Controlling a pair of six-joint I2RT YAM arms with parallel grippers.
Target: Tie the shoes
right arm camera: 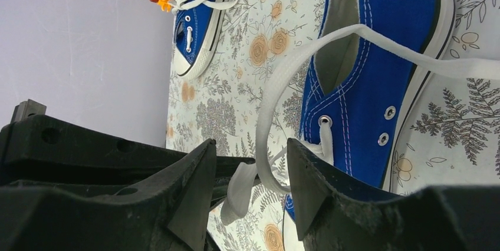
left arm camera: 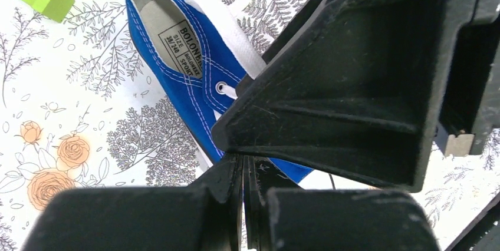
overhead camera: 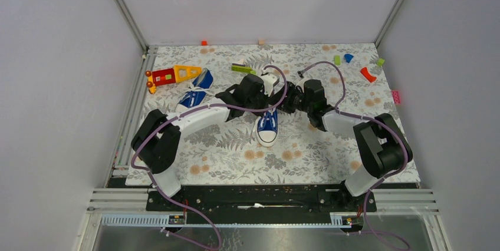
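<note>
2 black-and-white arms (overhead camera: 197, 118) carry purple cables (overhead camera: 323, 62).

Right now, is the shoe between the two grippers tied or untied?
Untied. The shoe shows no knot; its white lace hangs as one loose loop through the open right gripper.

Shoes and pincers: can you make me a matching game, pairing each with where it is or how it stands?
1 left pincer
2 right pincer
3 middle shoe
4 far shoe

A beside the red-and-yellow toy
B open around a white lace
C shut
D toe toward the arm bases

Pairs: 1-C, 2-B, 3-D, 4-A
</note>
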